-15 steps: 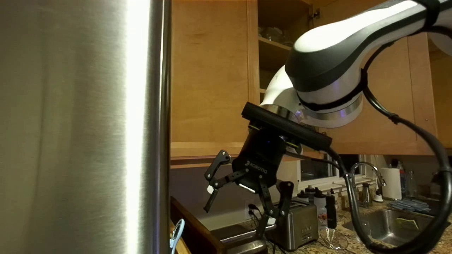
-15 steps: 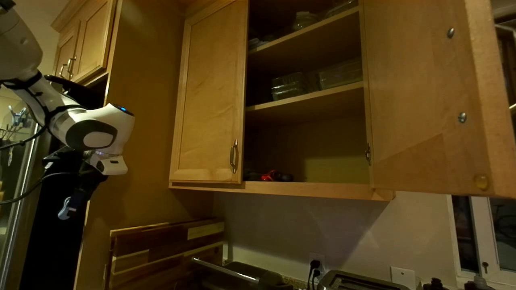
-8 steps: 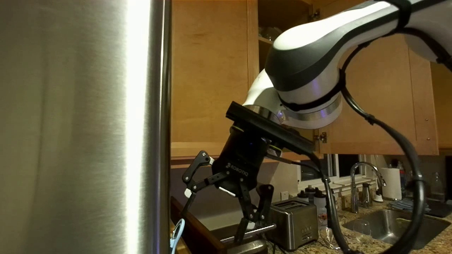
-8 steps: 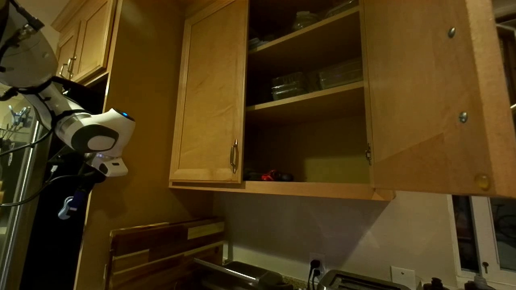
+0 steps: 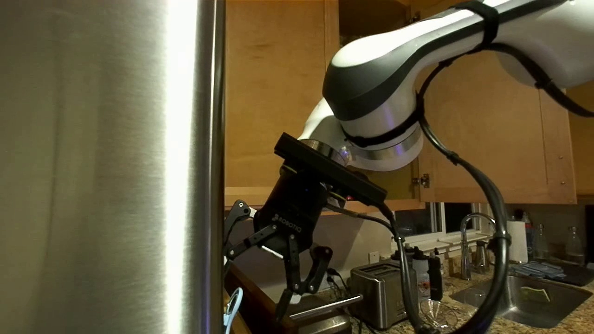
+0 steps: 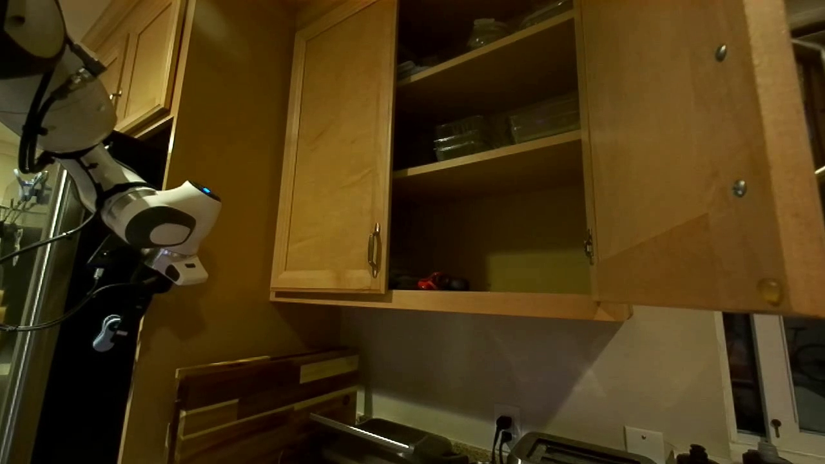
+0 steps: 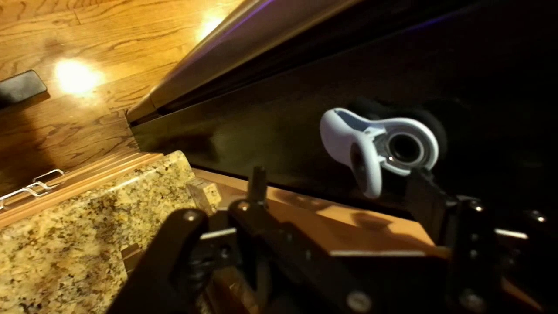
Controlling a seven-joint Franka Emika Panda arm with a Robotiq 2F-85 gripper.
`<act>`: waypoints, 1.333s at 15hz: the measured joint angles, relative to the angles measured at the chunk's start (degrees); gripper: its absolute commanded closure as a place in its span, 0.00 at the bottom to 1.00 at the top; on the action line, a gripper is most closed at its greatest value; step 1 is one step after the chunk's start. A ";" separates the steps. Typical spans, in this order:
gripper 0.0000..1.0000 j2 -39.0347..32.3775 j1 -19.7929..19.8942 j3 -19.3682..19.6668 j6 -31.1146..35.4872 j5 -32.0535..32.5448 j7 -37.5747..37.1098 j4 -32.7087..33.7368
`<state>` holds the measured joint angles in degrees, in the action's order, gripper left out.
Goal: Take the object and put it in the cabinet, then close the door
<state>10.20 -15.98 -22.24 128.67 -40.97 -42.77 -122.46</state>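
Fingers (image 7: 429,207) spread, room between; door (image 6: 670,142) stands open, edge outward.

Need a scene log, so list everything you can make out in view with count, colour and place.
Cabinet: 1, honey-coloured, above counter
Door: 1, honey-coloured, open on cabinet
Matching door: 1, honey-coloured, shut on cabinet
Containers: several, clear, inside cabinet
Red item: 1, red, inside cabinet
Steel appliance: 1, silver, foreground of an exterior view
Ringed object: 1, white, at steel appliance's dark side
Counter: 1, speckled beige, below cabinet
Toaster: 1, silver, on counter
Bottles: several, white and black, behind toaster
Sink: 1, silver, in counter
Sponge: 1, yellowish, in sink
Faucet: 1, silver, behind sink
Paper roll: 1, white, near sink
Boards: count unclear, brown, lower than cabinet
Arm: 1, white and grey, before cabinet
Gripper: 1, black, open, near ringed object
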 measured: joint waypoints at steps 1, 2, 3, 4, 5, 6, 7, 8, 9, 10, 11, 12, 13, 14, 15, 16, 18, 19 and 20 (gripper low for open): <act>0.53 -0.37 -0.21 0.00 0.00 0.00 0.10 0.31; 0.61 -0.66 -0.43 0.00 0.00 0.00 0.12 0.50; 0.67 -0.85 -0.57 0.00 -0.02 0.00 0.13 0.60; 0.74 -0.95 -0.63 0.00 -0.06 -0.03 0.13 0.65; 0.80 -1.05 -0.64 0.00 -0.08 -0.04 0.13 0.69; 0.87 -1.19 -0.64 0.00 -0.09 -0.04 0.13 0.75; 0.91 -1.29 -0.64 0.00 -0.09 -0.04 0.13 0.84; 0.93 -1.39 -0.64 0.00 -0.10 -0.04 0.13 0.93; 0.94 -1.48 -0.64 0.00 -0.12 -0.04 0.13 0.97; 0.96 -1.53 -0.64 0.00 -0.15 -0.04 0.13 0.97; 0.96 -1.57 -0.65 0.00 -0.20 -0.04 0.13 0.97; 0.93 -1.61 -0.64 0.02 -0.34 -0.02 0.13 0.97; 0.94 -1.66 -0.64 0.07 -0.55 -0.02 0.13 0.97; 0.93 -1.70 -0.64 0.11 -0.75 -0.02 0.13 0.97; 0.93 -1.75 -0.64 0.11 -0.96 -0.02 0.13 0.97; 0.93 -1.80 -0.65 0.11 -1.14 -0.03 0.13 0.98; 0.93 -1.87 -0.65 0.09 -1.47 -0.03 0.13 1.02; 0.93 -1.87 -0.65 0.09 -1.56 -0.03 0.13 1.02; 0.93 -1.84 -0.65 0.11 -1.62 -0.03 0.13 1.03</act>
<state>8.35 -16.63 -22.13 127.05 -41.00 -42.64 -121.43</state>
